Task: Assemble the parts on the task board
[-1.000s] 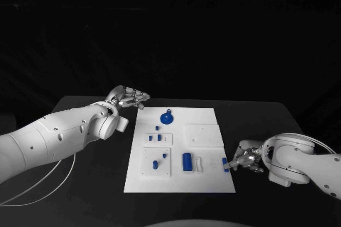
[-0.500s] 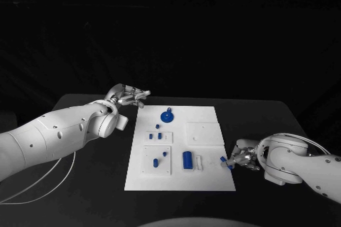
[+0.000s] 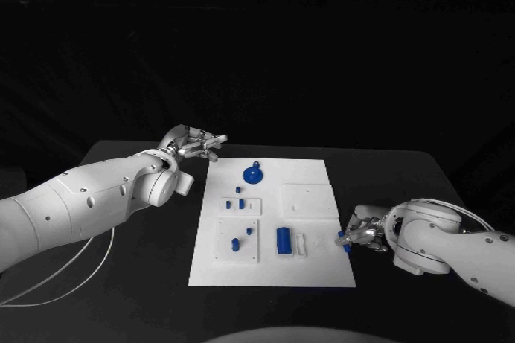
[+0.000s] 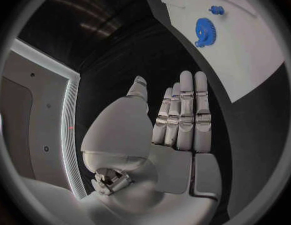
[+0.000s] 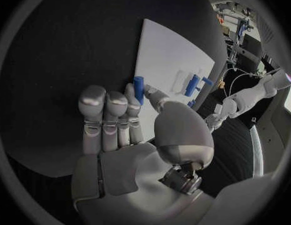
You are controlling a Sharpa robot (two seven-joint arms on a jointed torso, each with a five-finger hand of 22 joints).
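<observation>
The white task board [image 3: 311, 272] lies mid-table. On it are a blue gear [image 3: 252, 177], a thick blue cylinder [image 3: 283, 240] and several small blue pegs [image 3: 235, 245]. My right hand [image 3: 363, 235] is at the board's right edge, near the front. It pinches a short blue peg [image 3: 344, 241] between thumb and a finger; the right wrist view shows the peg [image 5: 138, 88] at the fingertips, over the board's edge [image 5: 164, 50]. My left hand [image 3: 194, 145] hovers off the board's far left corner, holding nothing. In the left wrist view its fingers [image 4: 185, 110] are straight, with the gear [image 4: 206, 31] beyond them.
Raised white plates sit on the board: one at the right middle [image 3: 306, 203] and one at the front left [image 3: 238, 252]. A small white piece [image 3: 301, 245] stands beside the thick cylinder. Black table [image 3: 129, 298] surrounds the board.
My right hand has dipped slightly at the board's edge with the peg in it. My left hand has barely moved, and its fingers have closed very slightly.
</observation>
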